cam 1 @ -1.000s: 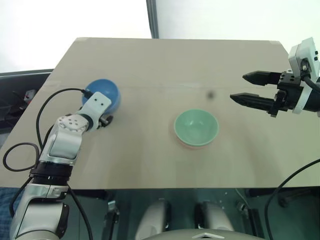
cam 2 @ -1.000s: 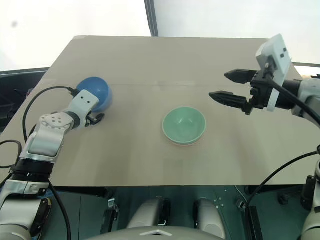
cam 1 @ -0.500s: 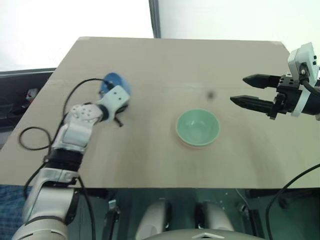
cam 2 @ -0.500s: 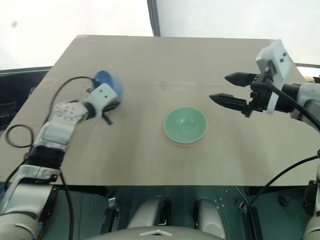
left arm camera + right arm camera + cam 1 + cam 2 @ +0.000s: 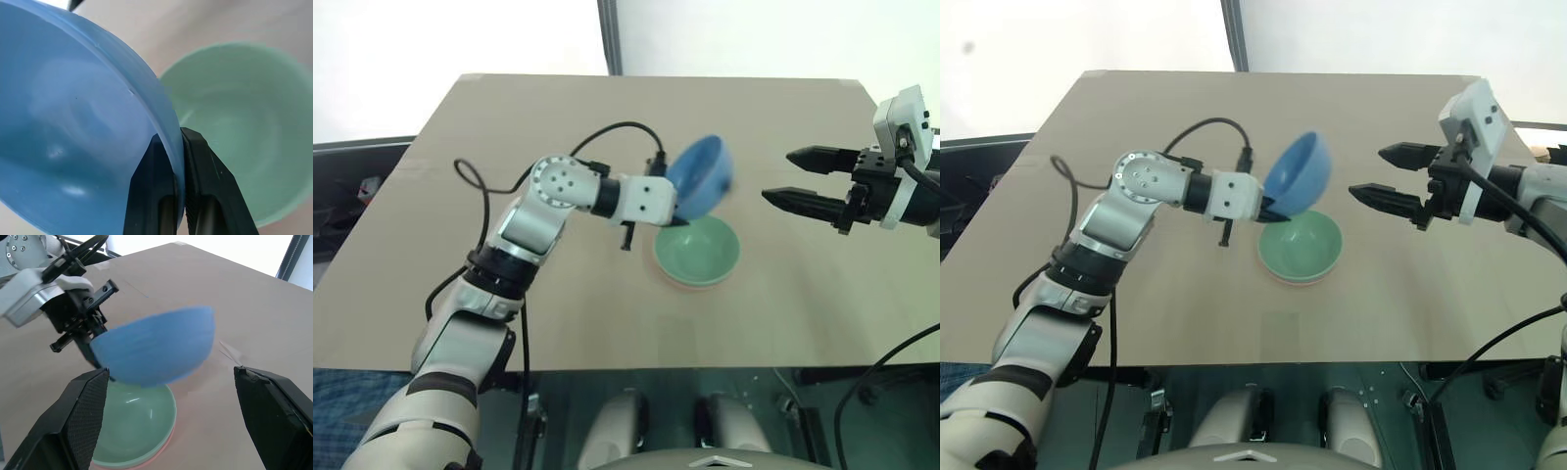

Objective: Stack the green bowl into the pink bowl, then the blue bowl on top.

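Note:
The blue bowl (image 5: 702, 177) hangs tilted in the air, its rim pinched by my left gripper (image 5: 677, 217), which is shut on it. In the left wrist view both fingers (image 5: 205, 171) clamp the blue rim (image 5: 146, 112). Just beneath and slightly to the right, the green bowl (image 5: 702, 255) sits nested in the pink bowl (image 5: 688, 285), of which a thin rim shows. To the right of the bowls and above the table, my right gripper (image 5: 781, 176) stands open and empty, pointing left toward them.
The tan table (image 5: 558, 313) has bare room on the left and at the back. Its front edge runs close below the stacked bowls. A black cable (image 5: 607, 132) loops over my left arm. A dark window post (image 5: 607, 34) stands behind the table.
My left arm has swung right and up, carrying the blue bowl from the table's left side to over the green bowl, tilting it. The right gripper has stayed still.

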